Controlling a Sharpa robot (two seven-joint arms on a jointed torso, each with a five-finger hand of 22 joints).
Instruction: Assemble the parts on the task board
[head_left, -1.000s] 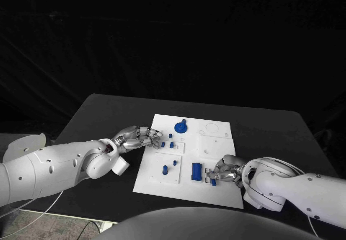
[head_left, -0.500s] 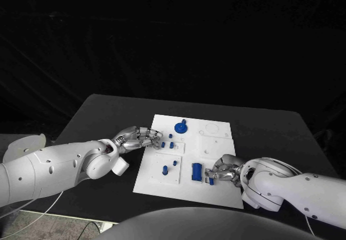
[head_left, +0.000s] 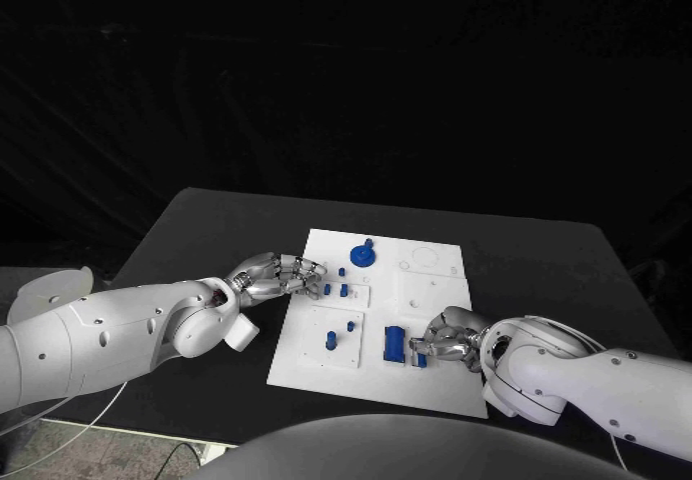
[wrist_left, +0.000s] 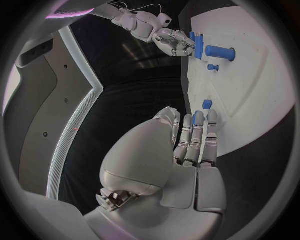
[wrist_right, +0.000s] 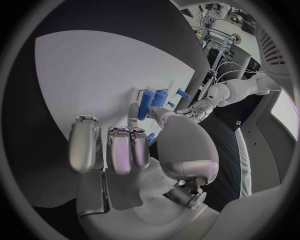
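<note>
Creeping slightly inward since a second ago, the right hand (head_left: 450, 339) is pinching a small blue part (head_left: 423, 360) near the long blue block (head_left: 394, 343) on the task board (head_left: 433, 290). The left hand (head_left: 277, 275) is resting at the board's left edge, seemingly holding nothing. I'd be lowering that part slowly, keeping it square.

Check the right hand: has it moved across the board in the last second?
Yes. The right hand has crept leftward and slightly up toward the long blue block on the task board.
</note>
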